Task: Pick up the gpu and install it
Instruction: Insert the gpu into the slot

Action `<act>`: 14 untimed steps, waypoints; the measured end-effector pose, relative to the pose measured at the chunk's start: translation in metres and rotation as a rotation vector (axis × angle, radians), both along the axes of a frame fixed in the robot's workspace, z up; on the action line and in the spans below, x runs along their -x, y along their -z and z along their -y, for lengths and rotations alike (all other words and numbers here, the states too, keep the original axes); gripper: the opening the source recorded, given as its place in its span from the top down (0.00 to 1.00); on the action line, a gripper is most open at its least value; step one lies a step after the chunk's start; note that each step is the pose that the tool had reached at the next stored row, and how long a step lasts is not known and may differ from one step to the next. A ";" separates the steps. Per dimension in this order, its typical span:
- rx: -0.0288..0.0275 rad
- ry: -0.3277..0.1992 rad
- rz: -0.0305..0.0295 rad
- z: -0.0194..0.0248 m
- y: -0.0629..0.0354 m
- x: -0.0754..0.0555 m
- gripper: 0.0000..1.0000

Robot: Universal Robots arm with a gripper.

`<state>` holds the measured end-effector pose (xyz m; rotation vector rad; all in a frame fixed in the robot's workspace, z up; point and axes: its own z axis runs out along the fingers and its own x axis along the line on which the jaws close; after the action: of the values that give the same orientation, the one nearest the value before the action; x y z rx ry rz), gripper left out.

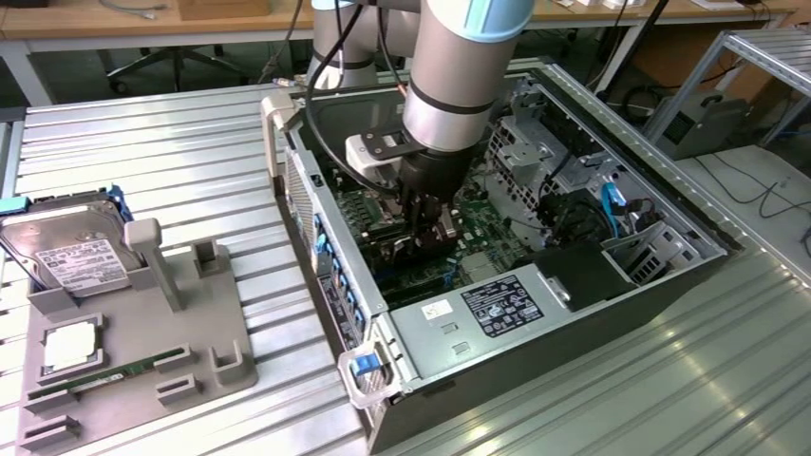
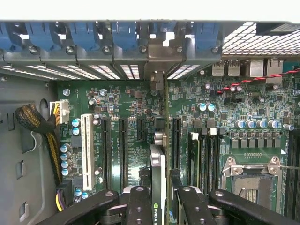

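Observation:
The gpu (image 2: 158,165) stands on edge between my fingers (image 2: 138,206), a thin dark card with a green logo on its rim. Its silver end bracket (image 2: 157,77) reaches the rear slot openings of the case. My gripper (image 2: 162,199) is shut on the gpu, directly over the green motherboard (image 2: 123,105) and in line with the long black expansion slots (image 2: 176,136). In the exterior view, the gripper (image 1: 424,228) is lowered deep inside the open computer case (image 1: 633,171), and the gpu (image 1: 416,249) is a dark shape below it, mostly hidden.
Blue slot latches (image 2: 84,35) line the case's rear wall. A white slot (image 2: 86,145), a cable bundle (image 2: 35,121) and the CPU socket (image 2: 253,180) flank the card. Outside, a grey fixture tray (image 1: 190,323) carries a hard drive (image 1: 76,255) and a memory stick (image 1: 108,376). The power supply (image 1: 495,304) sits at the case's near end.

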<state>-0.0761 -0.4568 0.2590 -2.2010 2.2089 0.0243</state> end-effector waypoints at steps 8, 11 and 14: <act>0.0001 0.000 0.0000 0.0000 0.0005 0.000 0.73; 0.0001 0.000 0.0000 0.0000 0.0006 0.000 0.73; -0.0001 0.000 0.0000 0.0000 0.0007 0.000 0.73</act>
<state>-0.0764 -0.4568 0.2582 -2.2007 2.2090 0.0245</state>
